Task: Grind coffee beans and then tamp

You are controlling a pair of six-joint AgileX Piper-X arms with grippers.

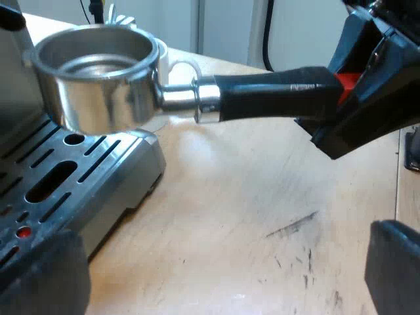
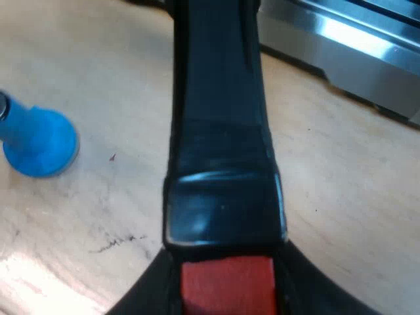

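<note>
The holder (image 1: 98, 79) is a shiny metal cup, bare and bright inside, with a short steel neck that runs into a dark handle (image 1: 275, 95) tipped by a red end (image 2: 226, 285). It is loose from the espresso machine (image 2: 354, 46) and held level over the rim of the slotted drip tray (image 1: 59, 177). The right gripper (image 1: 357, 92) is clamped on the handle at the red end, one black finger on each side. Taking the red end as six o'clock on the holder, the cup is at twelve, and a white mug (image 1: 174, 65) stands just past the cup at about one. The left gripper (image 1: 220, 269) hangs low over the table (image 1: 262, 216), its fingers spread wide with nothing between them. The table is pale wood with dark scuff marks. A blue tamper (image 2: 36, 141) rests on it, apart from the handle. Past the table is a pale wall (image 1: 223, 26).
</note>
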